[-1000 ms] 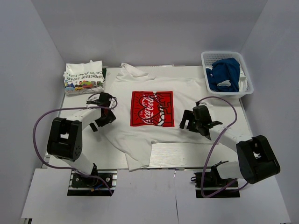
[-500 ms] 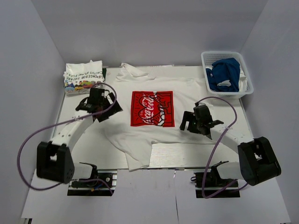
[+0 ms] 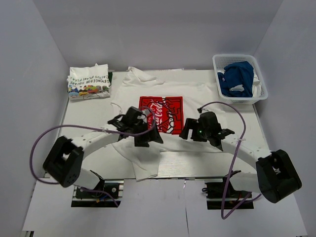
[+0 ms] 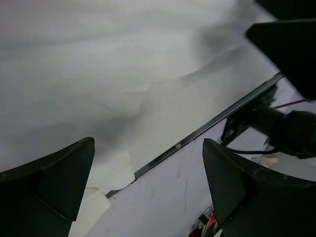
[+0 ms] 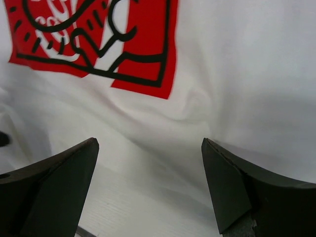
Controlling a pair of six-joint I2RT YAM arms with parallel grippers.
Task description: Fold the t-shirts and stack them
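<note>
The white Coca-Cola t-shirt (image 3: 163, 94) lies spread face up on the table, with its red square print (image 3: 160, 114) in the middle. One of its sleeves is stretched out at the front left. My left gripper (image 3: 147, 137) is open and empty over the shirt's lower part, just below the print; in the left wrist view (image 4: 148, 143) it hangs over white cloth (image 4: 123, 74) near the table's front edge. My right gripper (image 3: 189, 130) is open and empty at the print's lower right corner; the right wrist view (image 5: 149, 143) shows the print (image 5: 98, 39) ahead of it. The cartoon-print shirt (image 3: 89, 81) lies folded at the back left. The blue shirt (image 3: 236, 76) sits crumpled in a basket.
A white plastic basket (image 3: 260, 81) stands at the back right. Purple cables loop from both arms over the table sides. The table's metal front edge (image 4: 207, 126) and the right arm's base (image 4: 291, 133) show in the left wrist view. White walls enclose the table.
My left arm has swung right, from the shirt's left sleeve area to over its lower middle. My right gripper has shifted a little left toward the print. Both stay open.
</note>
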